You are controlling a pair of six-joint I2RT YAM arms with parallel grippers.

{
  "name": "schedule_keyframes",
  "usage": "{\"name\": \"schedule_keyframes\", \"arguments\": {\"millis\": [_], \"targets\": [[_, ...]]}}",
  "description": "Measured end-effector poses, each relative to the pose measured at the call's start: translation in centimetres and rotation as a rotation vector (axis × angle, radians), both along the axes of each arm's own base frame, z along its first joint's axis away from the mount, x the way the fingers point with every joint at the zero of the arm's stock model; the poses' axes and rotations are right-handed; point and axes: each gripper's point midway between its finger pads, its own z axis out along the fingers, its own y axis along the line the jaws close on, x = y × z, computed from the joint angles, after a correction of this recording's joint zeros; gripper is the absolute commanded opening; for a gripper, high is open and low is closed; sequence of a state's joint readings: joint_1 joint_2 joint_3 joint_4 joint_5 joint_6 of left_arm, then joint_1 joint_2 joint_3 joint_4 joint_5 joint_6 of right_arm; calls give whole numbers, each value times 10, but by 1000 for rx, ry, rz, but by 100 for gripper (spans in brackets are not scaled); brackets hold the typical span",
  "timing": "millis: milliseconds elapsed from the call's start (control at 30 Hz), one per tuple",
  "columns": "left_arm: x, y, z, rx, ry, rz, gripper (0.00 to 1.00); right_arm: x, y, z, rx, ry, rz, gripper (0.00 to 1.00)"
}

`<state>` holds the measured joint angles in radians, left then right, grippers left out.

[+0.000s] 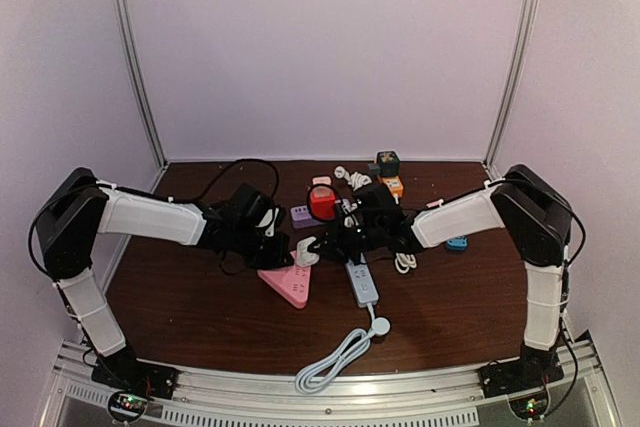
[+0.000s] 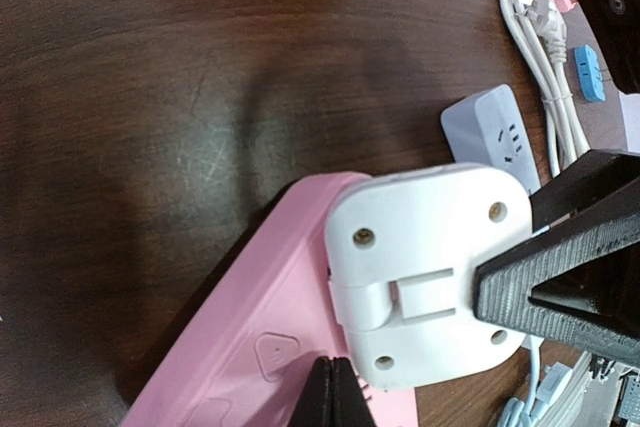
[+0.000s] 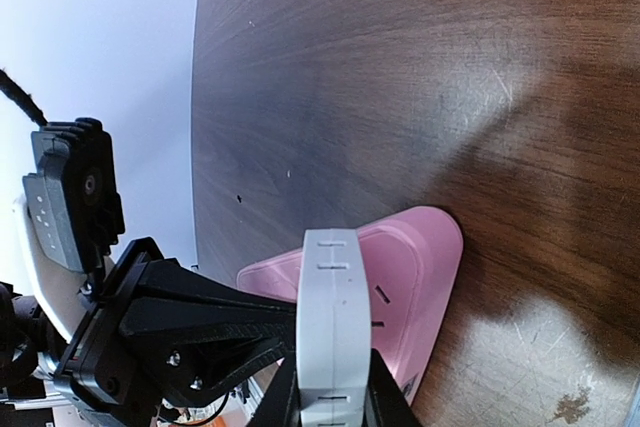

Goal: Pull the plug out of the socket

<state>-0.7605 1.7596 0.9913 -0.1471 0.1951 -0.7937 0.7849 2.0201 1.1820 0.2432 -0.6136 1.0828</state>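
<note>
A pink triangular socket [image 1: 290, 285] lies on the dark wooden table [image 1: 200, 297]. A white square plug [image 1: 306, 250] sits at its far corner. In the left wrist view the plug [image 2: 425, 257] overlaps the socket [image 2: 270, 347]. My left gripper [image 2: 337, 392] is shut, its tips resting on the socket's top beside the plug. In the right wrist view my right gripper [image 3: 335, 387] is shut on the plug [image 3: 335, 327], over the socket [image 3: 415, 267], whose slots show beside it. I cannot tell whether the prongs are still in.
A grey power strip [image 1: 362, 283] with a coiled white cable [image 1: 335, 357] lies just right of the socket. A red object [image 1: 322, 202], a purple adapter [image 1: 303, 215], an orange item [image 1: 392, 185] and a blue one [image 1: 457, 243] sit behind. White walls enclose the table.
</note>
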Motion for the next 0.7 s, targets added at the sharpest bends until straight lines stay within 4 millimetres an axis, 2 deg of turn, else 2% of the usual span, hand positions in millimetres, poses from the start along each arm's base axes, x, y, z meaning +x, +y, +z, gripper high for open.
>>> {"name": "schedule_keyframes", "arguments": {"millis": [700], "targets": [[3, 0, 0, 16, -7, 15, 0, -4, -5, -1, 93, 53, -31, 7]]}}
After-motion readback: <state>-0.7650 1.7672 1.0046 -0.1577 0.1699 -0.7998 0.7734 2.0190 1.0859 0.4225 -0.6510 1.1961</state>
